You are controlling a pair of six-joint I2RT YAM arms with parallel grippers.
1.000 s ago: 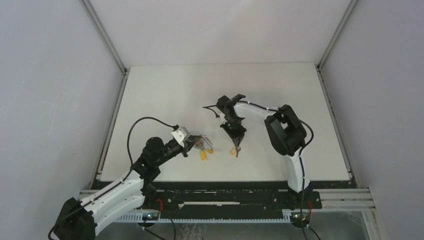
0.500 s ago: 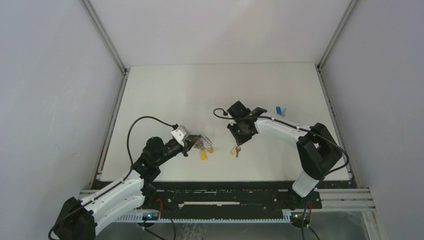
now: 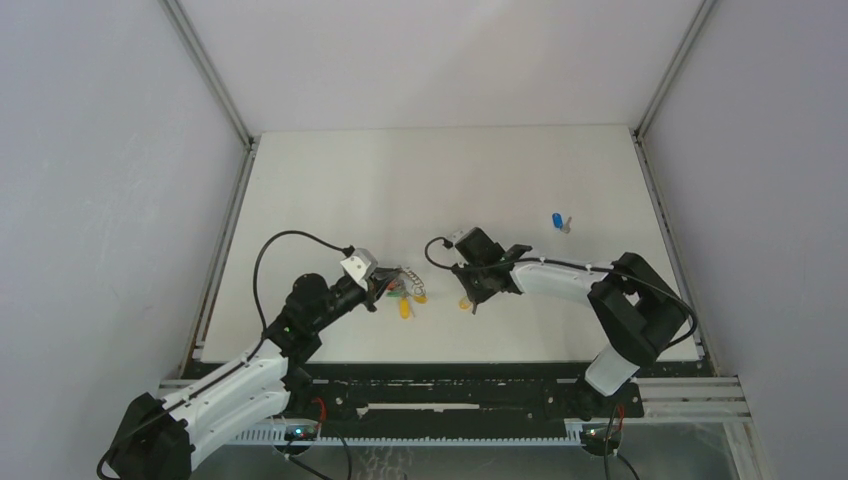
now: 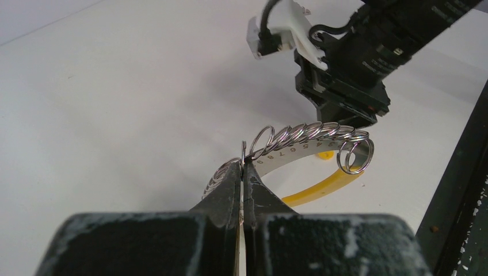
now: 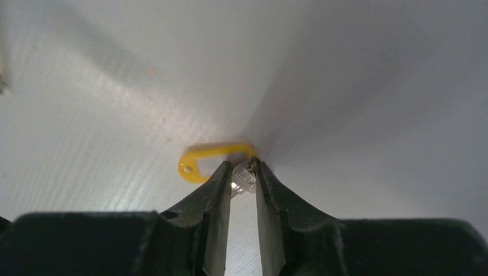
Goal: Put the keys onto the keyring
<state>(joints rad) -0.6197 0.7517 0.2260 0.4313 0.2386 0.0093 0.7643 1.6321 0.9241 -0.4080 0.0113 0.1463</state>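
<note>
The keyring is a silver chain of rings with coloured tags, and my left gripper is shut on it partway along. In the top view that left gripper sits left of centre. The yellow key lies flat on the table. My right gripper is down over it, jaws a little apart, with the key's silvery end between the fingertips. From above, the right gripper covers most of the yellow key. The blue key lies alone at the far right.
The white table has a raised metal rail along its left edge and a black frame at the near edge. The right arm's black wrist hangs close behind the keyring. Grey walls enclose both sides.
The right arm swung its elbow out to the right and kept its gripper low over the yellow key, jaws wider than before. The blue key came into view. The left arm stayed put.
</note>
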